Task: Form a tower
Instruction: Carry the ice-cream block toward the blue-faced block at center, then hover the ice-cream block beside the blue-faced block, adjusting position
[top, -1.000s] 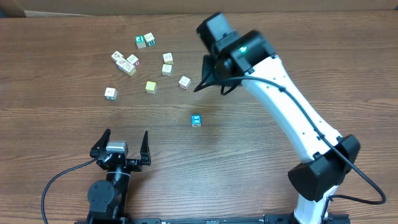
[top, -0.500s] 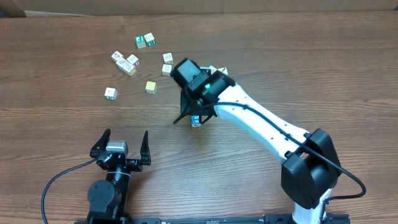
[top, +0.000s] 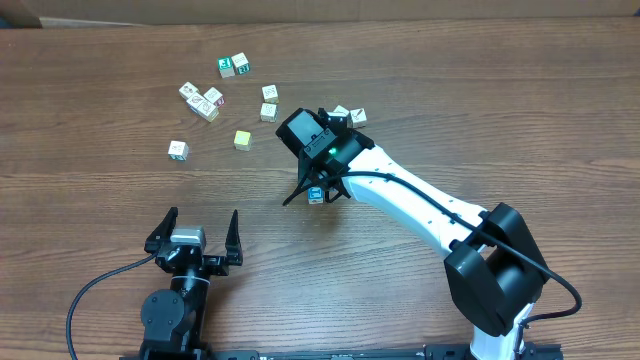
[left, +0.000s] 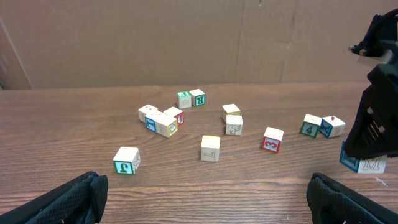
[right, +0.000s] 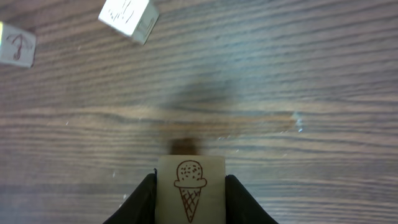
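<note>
My right gripper (right: 190, 194) is shut on a pale wooden cube with an ice-cream cone drawn on it (right: 189, 186), held just above the table. Overhead, the right gripper (top: 313, 194) hangs right at a lone blue-faced cube (top: 315, 193), also seen at the right edge of the left wrist view as the blue cube (left: 351, 157). Whether the held cube touches the blue one cannot be told. No tower shows; every cube I see sits singly. My left gripper (top: 202, 222) rests open and empty at the near edge, its fingers (left: 74, 196) spread wide.
Loose picture cubes lie scattered at the back left (top: 205, 104), with two more behind the right wrist (top: 349, 115). A plain yellow-green cube (top: 242, 139) and a red "3" cube (left: 272, 139) lie nearer. A cardboard wall (left: 186, 37) closes the far side.
The right arm has swung from the back right forward and left, lowering with its cube to the blue cube. The left arm has not moved.
</note>
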